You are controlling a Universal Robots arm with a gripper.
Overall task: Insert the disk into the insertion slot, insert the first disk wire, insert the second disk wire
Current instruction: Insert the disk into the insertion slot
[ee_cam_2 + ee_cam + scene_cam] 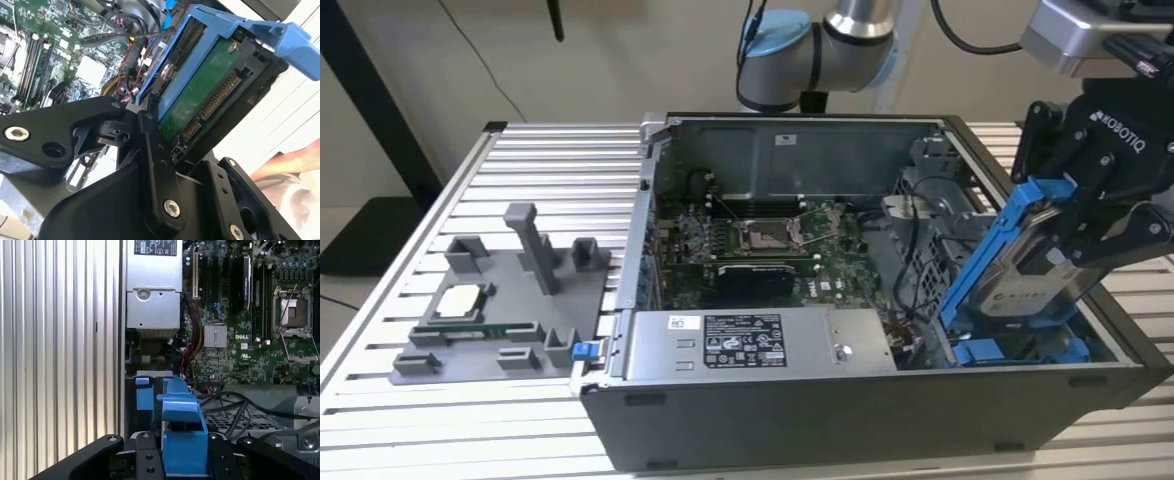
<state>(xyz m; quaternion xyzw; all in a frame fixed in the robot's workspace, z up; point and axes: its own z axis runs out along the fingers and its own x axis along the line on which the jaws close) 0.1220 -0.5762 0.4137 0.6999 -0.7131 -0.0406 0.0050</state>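
My gripper (1074, 245) is shut on the disk (1014, 270), a silver-grey drive in a bright blue carrier. I hold it tilted steeply, with its lower end down inside the open computer case at the exterior view's right. The insertion slot (1014, 352), a grey metal bay with blue tabs, lies just beneath that end. The second wrist view shows the disk's green underside (200, 95) and connector between the black fingers (150, 150). The first wrist view shows the blue carrier (182, 435) above the slot's blue tabs (144, 396). Dark cables (235, 410) lie beside the bay; I cannot tell which are the disk wires.
The grey labelled power-supply box (747, 340) lies along the case's front. The motherboard with its CPU socket (767, 235) is behind it. A grey fixture (507, 300) holding parts stands on the slatted table at the exterior view's left. Something pinkish, perhaps a person's arm (292, 172), is beyond the case.
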